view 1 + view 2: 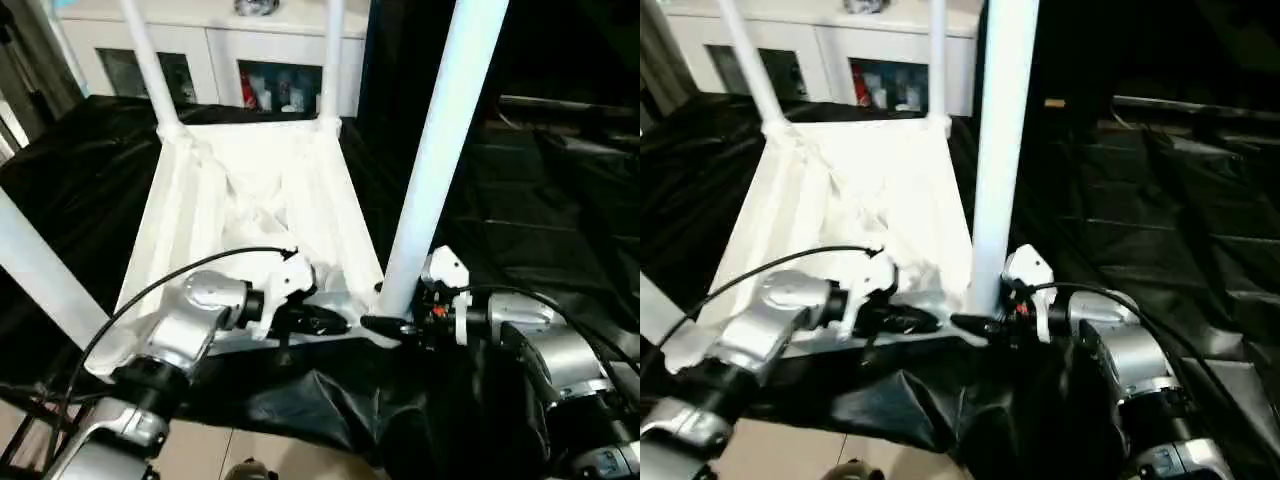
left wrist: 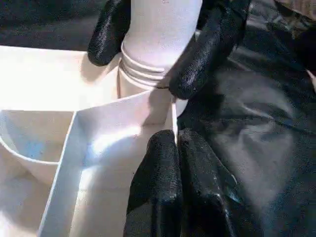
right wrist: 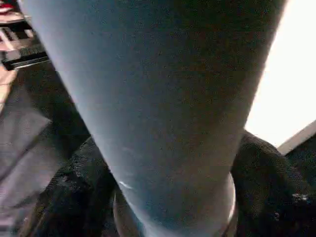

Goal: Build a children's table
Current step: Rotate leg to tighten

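**A:** Start at nine o'clock — what is there?

**B:** In the left eye view, a white tubular leg (image 1: 40, 270) slants up from the near-left corner of the upturned tabletop (image 1: 250, 190). The tabletop lies ribbed side up on the black-draped work table (image 1: 560, 200), at the middle of the scene and a little toward ten o'clock. Two more legs stand in its far corners, one at eleven o'clock (image 1: 148, 60) and one at twelve (image 1: 332, 55), with a white cabinet (image 1: 215, 50) behind them.

**B:** The left gripper (image 1: 325, 322) comes in over the tabletop's near edge at about seven o'clock, pointing toward the near-right corner. Its two black fingers (image 2: 173, 197) are nearly closed, and their tips pinch the tabletop's thin edge wall next to the corner socket (image 2: 148, 98).

**A:** And the corner itself?

**B:** The fourth leg (image 1: 440, 150) rises from it, leaning slightly toward one o'clock. In the left wrist view its threaded end (image 2: 143, 69) sits at the socket's mouth, several ridges exposed.

**A:** The right claw?

**B:** The right gripper (image 1: 392, 326) reaches in from four o'clock at the base of that leg. Its fingers (image 2: 212, 44) are spread wide — one on each side of the tube just above the threads, lying against it. The right wrist view looks down the tube, black pads (image 3: 74, 192) flanking its foot.
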You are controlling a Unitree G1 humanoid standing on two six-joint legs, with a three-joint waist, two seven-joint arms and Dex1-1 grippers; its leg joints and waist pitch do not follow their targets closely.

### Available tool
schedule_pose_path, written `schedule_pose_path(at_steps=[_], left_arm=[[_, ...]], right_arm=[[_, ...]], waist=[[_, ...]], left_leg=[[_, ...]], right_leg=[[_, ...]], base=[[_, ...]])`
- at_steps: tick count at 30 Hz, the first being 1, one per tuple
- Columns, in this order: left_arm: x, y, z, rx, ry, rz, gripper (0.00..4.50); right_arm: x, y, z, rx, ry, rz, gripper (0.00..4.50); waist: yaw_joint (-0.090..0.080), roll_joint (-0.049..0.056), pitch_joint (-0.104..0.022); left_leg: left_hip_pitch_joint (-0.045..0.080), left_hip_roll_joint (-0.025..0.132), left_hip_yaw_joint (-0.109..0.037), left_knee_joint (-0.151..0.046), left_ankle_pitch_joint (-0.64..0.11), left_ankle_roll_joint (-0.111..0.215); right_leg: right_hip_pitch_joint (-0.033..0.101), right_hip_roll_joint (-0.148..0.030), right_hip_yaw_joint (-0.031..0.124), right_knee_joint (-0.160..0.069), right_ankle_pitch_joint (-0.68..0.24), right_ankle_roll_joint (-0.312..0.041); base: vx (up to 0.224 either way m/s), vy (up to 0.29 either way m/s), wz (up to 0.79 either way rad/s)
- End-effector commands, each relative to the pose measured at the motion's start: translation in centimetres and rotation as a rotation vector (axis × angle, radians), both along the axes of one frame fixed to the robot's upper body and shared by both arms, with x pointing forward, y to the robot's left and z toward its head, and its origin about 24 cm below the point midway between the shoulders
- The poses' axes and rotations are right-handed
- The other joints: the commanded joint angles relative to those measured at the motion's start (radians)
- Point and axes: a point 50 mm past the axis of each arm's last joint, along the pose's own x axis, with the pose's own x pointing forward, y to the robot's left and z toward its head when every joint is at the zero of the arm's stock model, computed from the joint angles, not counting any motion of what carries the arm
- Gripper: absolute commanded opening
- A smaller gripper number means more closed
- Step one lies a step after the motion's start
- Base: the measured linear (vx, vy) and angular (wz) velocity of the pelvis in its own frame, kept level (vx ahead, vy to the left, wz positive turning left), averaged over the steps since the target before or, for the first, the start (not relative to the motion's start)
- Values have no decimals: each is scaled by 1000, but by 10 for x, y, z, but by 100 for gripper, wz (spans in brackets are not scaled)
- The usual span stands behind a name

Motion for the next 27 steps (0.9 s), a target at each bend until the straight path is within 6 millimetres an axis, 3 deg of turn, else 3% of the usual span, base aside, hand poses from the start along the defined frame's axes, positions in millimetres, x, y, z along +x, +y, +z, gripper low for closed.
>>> schedule_pose_path(at_steps=[1, 9, 19, 20, 22, 23, 25, 27], left_arm=[[-6, -17, 16, -81, -34, -114, 0], [-4, -22, 15, -79, -40, -76, 0], [29, -50, 16, -76, -111, 200, 0], [32, -56, 17, -77, -120, 226, 0], [41, -73, 22, -84, -141, 300, 0], [42, -77, 23, -87, -144, 314, 0], [42, -84, 25, -88, -151, 309, 0], [41, -92, 26, -91, -157, 285, 0]], right_arm=[[0, 4, 6, 0, -14, 40, 304], [-2, 11, 4, 26, -6, 42, 272], [26, 22, -19, -25, -6, -393, 270], [30, 24, -22, -31, -1, -456, 270], [37, 31, -28, -44, 16, -617, 270], [39, 34, -29, -45, 18, -657, 270], [41, 41, -30, -43, 17, -696, 270], [43, 50, -29, -43, 4, -704, 270]], waist=[[-3, -16, -65], [-4, -19, -66], [-22, -22, -64], [-23, -24, -66], [-26, -14, -67], [-30, -20, -68], [-31, -13, -68], [-32, -13, -71]], left_leg=[[9, 50, -12, -72, -224, 54], [7, 47, -12, -70, -198, 54], [12, 37, -13, -71, -221, 21], [10, 37, -14, -70, -219, 20], [15, 37, -14, -70, -209, 12], [10, 36, -15, -71, -209, 7], [10, 36, -15, -71, -212, 14], [9, 35, -15, -71, -205, 16]], right_leg=[[51, -78, 49, -79, -305, -186], [52, -77, 49, -79, -306, -173], [49, -79, 48, -94, -389, -137], [52, -79, 47, -91, -384, -139], [47, -77, 48, -90, -355, -147], [53, -76, 46, -87, -344, -148], [53, -76, 48, -88, -313, -155], [55, -76, 48, -85, -287, -161]], base=[[0, 0, 0], [0, 0, 0], [0, 0, 0], [0, 0, 0], [0, 0, 0], [0, 0, 0], [0, 0, 0], [0, 0, 0]])
